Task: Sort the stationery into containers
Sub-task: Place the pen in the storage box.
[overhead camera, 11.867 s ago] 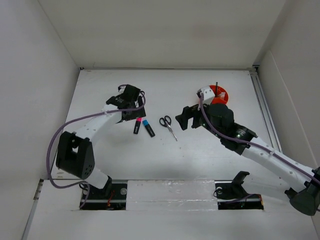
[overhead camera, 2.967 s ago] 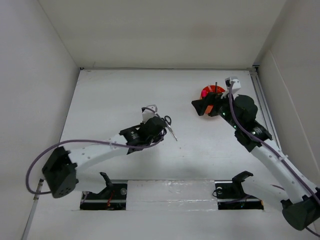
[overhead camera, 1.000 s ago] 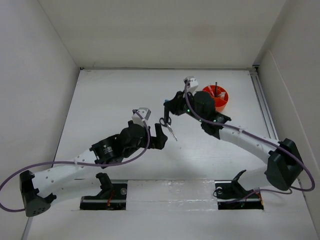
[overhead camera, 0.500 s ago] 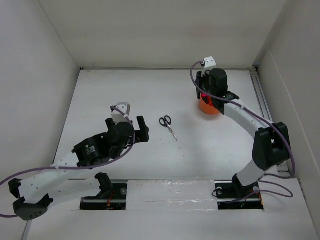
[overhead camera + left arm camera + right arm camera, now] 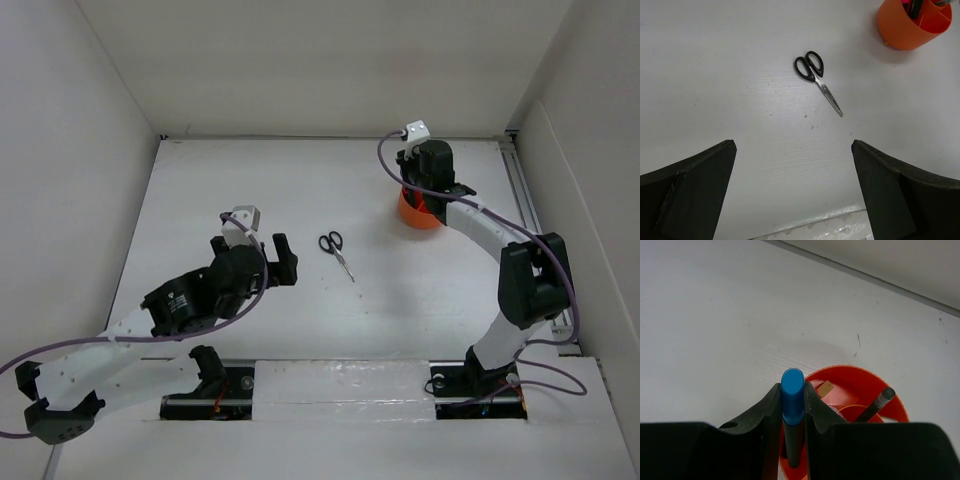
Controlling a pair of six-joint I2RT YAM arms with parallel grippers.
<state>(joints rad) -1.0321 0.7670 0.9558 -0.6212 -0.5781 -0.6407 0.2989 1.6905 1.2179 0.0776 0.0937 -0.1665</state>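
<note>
**Clerk:** Start at the near side. The left arm?

**Inspector:** The left gripper (image 5: 793, 145) has its jaws spread wide with nothing between them. It is over bare table (image 5: 200, 180), on the near-left side of the scissors and apart from them.

**Clerk:** And the scissors?

**Inspector:** The black-handled scissors (image 5: 817, 85) lie flat on the table with the blades closed. In the top view the handles point to the far left and the tip to the near right. Nothing touches them. They are well apart from the organiser.

**Clerk:** Further back?

**Inspector:** The round orange organiser (image 5: 418, 215) stands upright at the far right. The right gripper (image 5: 792, 412) is directly above it, tilted nearer level than straight down, and is clamped on a blue-capped highlighter (image 5: 792, 395). The highlighter is upright with the cap on top. Its black body runs down inside the organiser's near rim. I cannot tell whether its lower end touches the bottom.

**Clerk:** What is already inside?

**Inspector:** A dark pen (image 5: 879, 402) leans in a right-hand compartment. A small yellowish eraser (image 5: 825, 387) lies in the far compartment, with something pink beside it that I cannot identify.
</note>
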